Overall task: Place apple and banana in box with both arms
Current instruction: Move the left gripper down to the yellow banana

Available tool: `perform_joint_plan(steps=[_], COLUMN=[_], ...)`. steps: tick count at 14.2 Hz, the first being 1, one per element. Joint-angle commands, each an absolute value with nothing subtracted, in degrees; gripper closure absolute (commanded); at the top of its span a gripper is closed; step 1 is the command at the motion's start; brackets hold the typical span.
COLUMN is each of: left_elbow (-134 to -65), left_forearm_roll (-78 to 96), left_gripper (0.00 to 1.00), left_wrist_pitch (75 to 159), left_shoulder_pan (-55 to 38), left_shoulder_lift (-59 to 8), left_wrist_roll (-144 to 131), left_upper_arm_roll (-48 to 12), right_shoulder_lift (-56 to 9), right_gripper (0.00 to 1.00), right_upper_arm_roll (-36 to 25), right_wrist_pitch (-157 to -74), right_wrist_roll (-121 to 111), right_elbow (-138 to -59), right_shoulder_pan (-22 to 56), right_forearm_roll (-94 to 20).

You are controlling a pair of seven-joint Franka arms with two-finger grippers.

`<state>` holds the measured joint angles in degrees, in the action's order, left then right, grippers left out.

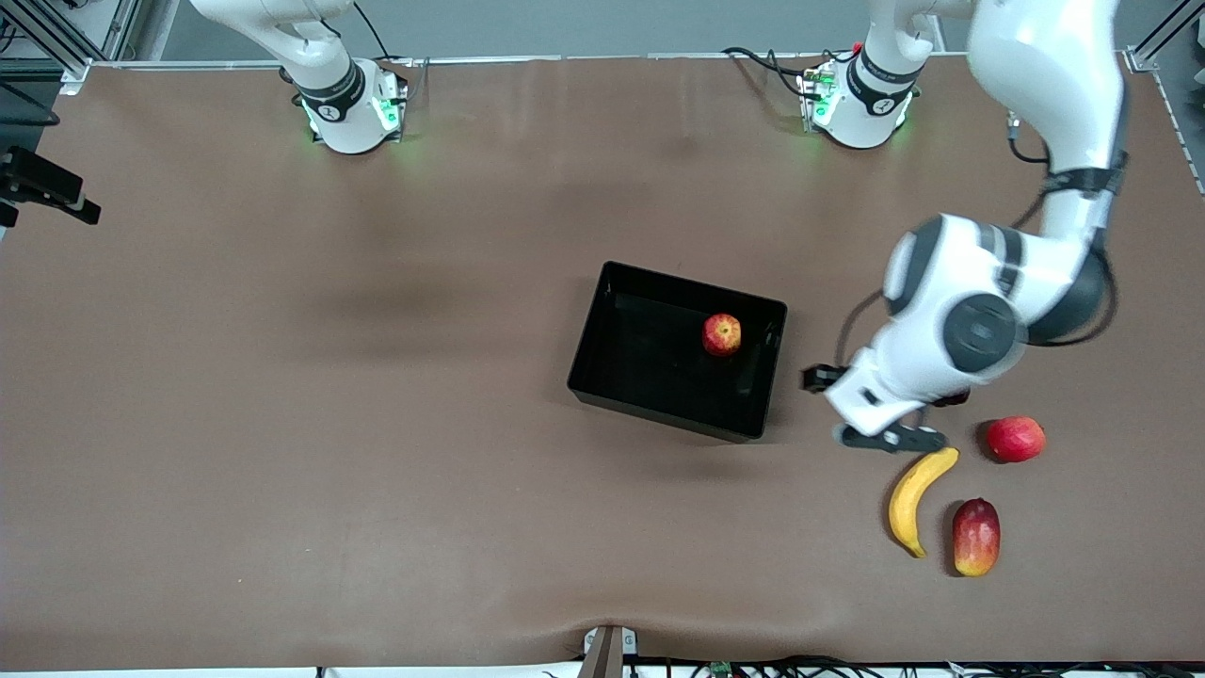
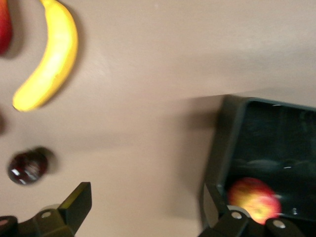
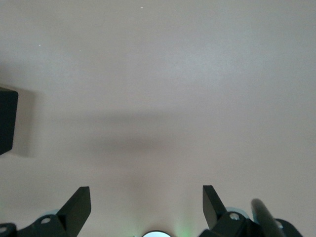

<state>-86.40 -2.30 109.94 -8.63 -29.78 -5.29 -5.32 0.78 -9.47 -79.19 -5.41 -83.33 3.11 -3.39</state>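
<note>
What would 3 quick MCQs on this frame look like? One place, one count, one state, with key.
1. Where is the apple?
A. In the box
B. Beside the banana
C. In the left gripper

2. How many fruits lie on the table outside the box?
A. One
B. Four
C. Five

3. What state is the left gripper in?
A. Shut on the banana
B. Shut on the apple
C. Open, holding nothing

Key:
1 A: the apple sits inside the box, toward the left arm's end of it.
2 B: the banana, a mango, a red round fruit and a small dark one lie on the table.
3 C: the left gripper hangs over the table between box and banana, its fingers apart with nothing between them.
The right gripper is also open, over bare table; that arm waits.
</note>
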Motion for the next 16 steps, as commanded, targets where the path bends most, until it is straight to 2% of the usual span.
perform_joint_plan(steps=[1,8,14,15,16], left_elbow=[-85.8,-85.5,-85.4,-85.4,-85.4], left_forearm_roll=[-3.2,-3.1,-2.9,-2.9,-3.0], left_gripper=[0.0,0.0,0.03,0.13,0.37], left_wrist_pitch=[116.3,133.9,141.0,141.2,141.2], left_shoulder_pan=[-5.3,1.1,1.5,1.5,1.5], left_shoulder_lift=[-33.6,-43.2,-47.0,-47.5,-47.5], left_wrist_roll=[4.5,25.4,36.6,36.7,36.8], left_upper_arm_roll=[-5.7,-5.7,-3.8,-3.8,-3.8], right_shoulder_lift=[0.1,0.9,0.9,0.9,0.9], right_gripper=[0.0,0.0,0.0,0.0,0.0], right_upper_arm_roll=[-9.2,-9.2,-9.2,-9.2,-9.2], right_wrist_pitch=[-77.2,-78.5,-78.4,-78.3,-78.2], right_wrist_roll=[-4.0,-4.7,-4.7,-4.7,-4.6], right_elbow=[-82.5,-84.4,-84.3,-84.3,-84.3], right_shoulder_pan=[3.4,3.6,3.6,3.6,3.6], right_forearm_roll=[0.4,1.8,1.1,1.1,1.1])
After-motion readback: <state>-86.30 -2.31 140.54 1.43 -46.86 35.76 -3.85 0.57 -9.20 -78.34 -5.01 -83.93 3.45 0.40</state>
